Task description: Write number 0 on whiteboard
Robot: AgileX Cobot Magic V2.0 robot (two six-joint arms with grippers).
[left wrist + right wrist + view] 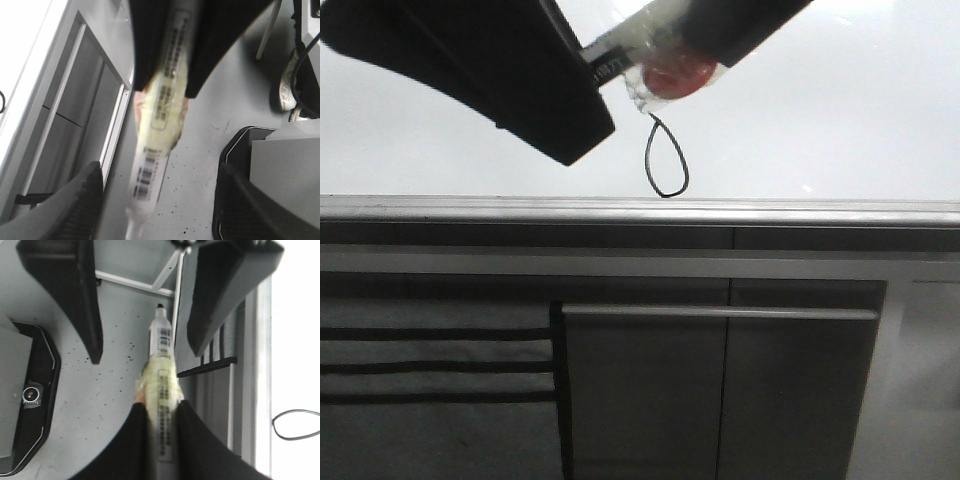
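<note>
- The number 0 (667, 158), a thin black hand-drawn teardrop loop, sits on the glossy white whiteboard (840, 120). Its rounded bottom is just above the board's grey metal edge rail (800, 212).
- A white cylindrical marker (616, 56), wrapped in clear tape with a red blob, ends just above the loop's pointed top. I cannot tell whether it touches the board.
- The right gripper (161, 407) is clenched around the marker's barrel, above and right of the loop.
- The left gripper (162, 160), above and left of the loop, is released, with its fingers spread either side of the marker.
- Dark grey cabinet panels (720, 400) lie below the loop, closed, so their contents are hidden.
</note>
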